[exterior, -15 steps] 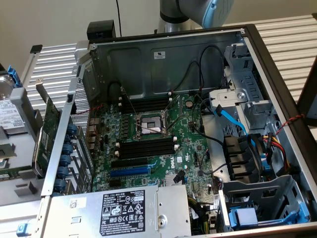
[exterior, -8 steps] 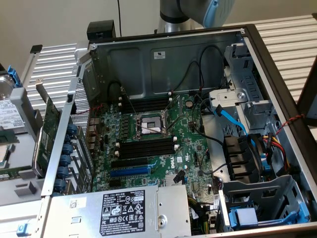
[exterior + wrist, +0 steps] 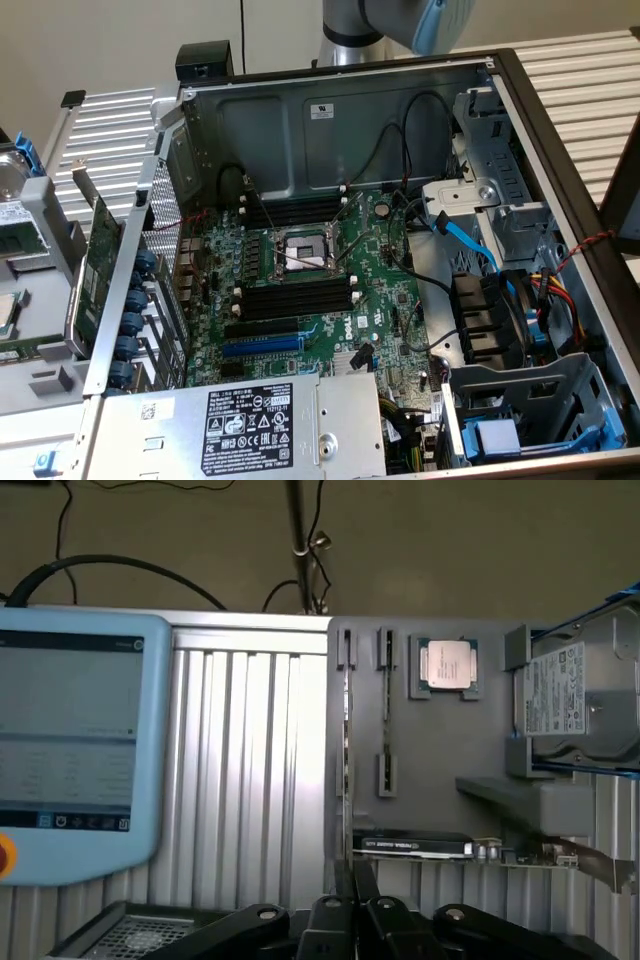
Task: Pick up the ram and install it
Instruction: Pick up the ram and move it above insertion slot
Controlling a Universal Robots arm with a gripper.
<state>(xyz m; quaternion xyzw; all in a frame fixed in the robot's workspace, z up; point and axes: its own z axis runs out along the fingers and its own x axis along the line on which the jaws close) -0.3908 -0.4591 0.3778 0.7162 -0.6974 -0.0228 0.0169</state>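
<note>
- My gripper (image 3: 352, 880) is at the near end of the ram (image 3: 347, 740).
- The ram is in my gripper, lifted out of its gray holder (image 3: 440, 770), straight ahead.
- Spread or pinching: pinching.

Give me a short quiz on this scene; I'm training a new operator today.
1. True or false: the ram is seated in the black memory slots.
2. Which sits on the gray fixture beside the hard drive? A) processor; B) fan; C) screwdriver.
3. Complete: the gripper is holding the ___.
Key: 1 false, it is in the gripper, lifted out of the fixture; 2 A; 3 ram.
</note>
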